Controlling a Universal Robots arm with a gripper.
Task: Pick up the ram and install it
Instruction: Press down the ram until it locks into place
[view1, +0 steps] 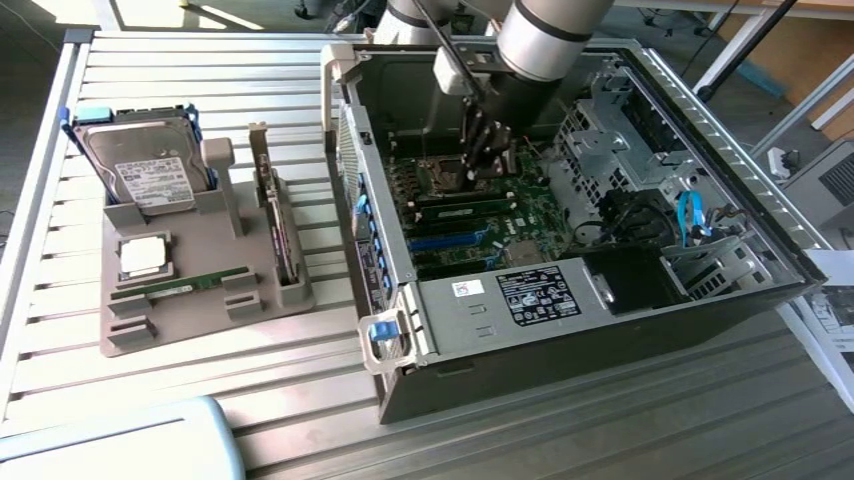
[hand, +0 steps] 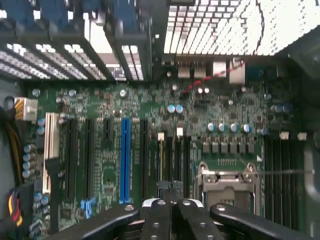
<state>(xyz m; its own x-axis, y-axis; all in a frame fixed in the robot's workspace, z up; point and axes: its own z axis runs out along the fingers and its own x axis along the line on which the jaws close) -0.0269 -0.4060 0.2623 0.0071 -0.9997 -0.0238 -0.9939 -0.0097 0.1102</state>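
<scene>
A spare stick of ram is on the grey parts tray, standing on edge in its holders near the tray's front edge. It's a thin green stick, just in front of the square silver processor chip. The hard drive stands at the back of the same tray. The expansion card stands on edge along the side nearest the computer case. Nothing is touching the spare.

The gripper is well away from it, down inside the open case and hanging over the motherboard. In the wrist view the gripper has its jaws clenched almost together. No green stick is visible between them, so they look closed on nothing. A small dark shape sits at the tips; it's not clear what it is.

Below the tips is the bank of dark memory slots, with the CPU socket just beside them and the long blue slot further off. In the exterior view, one of those slots already holds a greenish stick.

Progress, as a judgement:
- **Pick:** done. The ram has been taken from the front holders on the tray.
- **Install:** the stick is in its slot on the board.
- **Arm position:** over the target area of the board, not at the pick location.

So the task is nearly finished.
</scene>
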